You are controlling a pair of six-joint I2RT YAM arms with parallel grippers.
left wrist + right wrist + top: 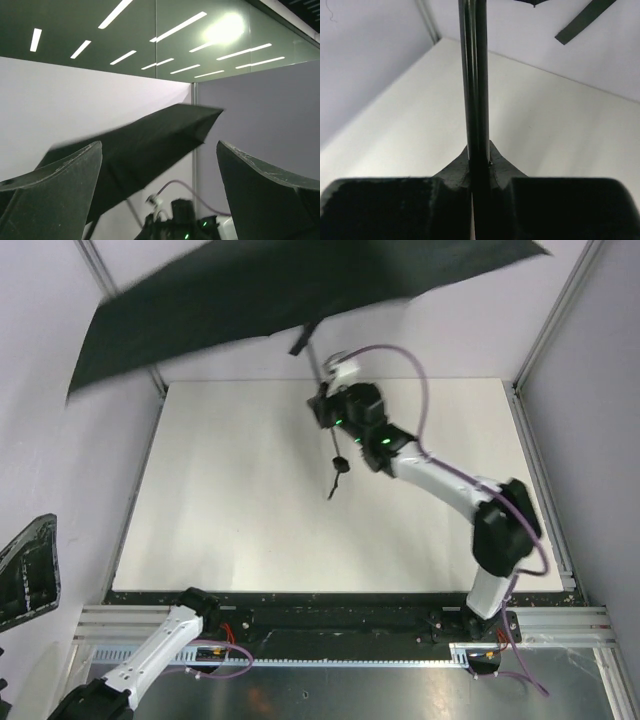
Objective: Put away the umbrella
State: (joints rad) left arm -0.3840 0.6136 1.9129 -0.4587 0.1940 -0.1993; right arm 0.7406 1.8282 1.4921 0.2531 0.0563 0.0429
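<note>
Item 1, counter [250, 520]: white and flat, walled in by pale panels on 3 sides. Nothing rests on the part you can see.

Item 2, umbrella [260, 295]: your task item, open. Its black canopy spreads across the top of the overhead view, above the far edge of the counter, tilted down toward the left and blurred at the edges. None of it touches the counter. From your left wrist camera the same canopy [150, 150] shows as a dark wedge against the far wall.

Item 3, right arm [450, 490]: white and black, reaching from its base at the near right toward the far middle, with a purple cable [415, 370] looping over it.

Item 4, right hand [322, 405]: clamped on the umbrella's shaft. Your right wrist view shows both fingers [385, 205] pressed together around the slim black shaft [474, 75], which runs straight up out of them.

Item 5, left hand [159, 150]: fingers spread wide apart, holding nothing, raised and facing the canopy from the near left.

Item 6, handle [340, 464]: small and black, at the shaft's lower end below the right hand, with a thin cord [332, 485] dangling over the counter.

Item 7, strap [580, 22]: a black strip hanging by the canopy.
</note>
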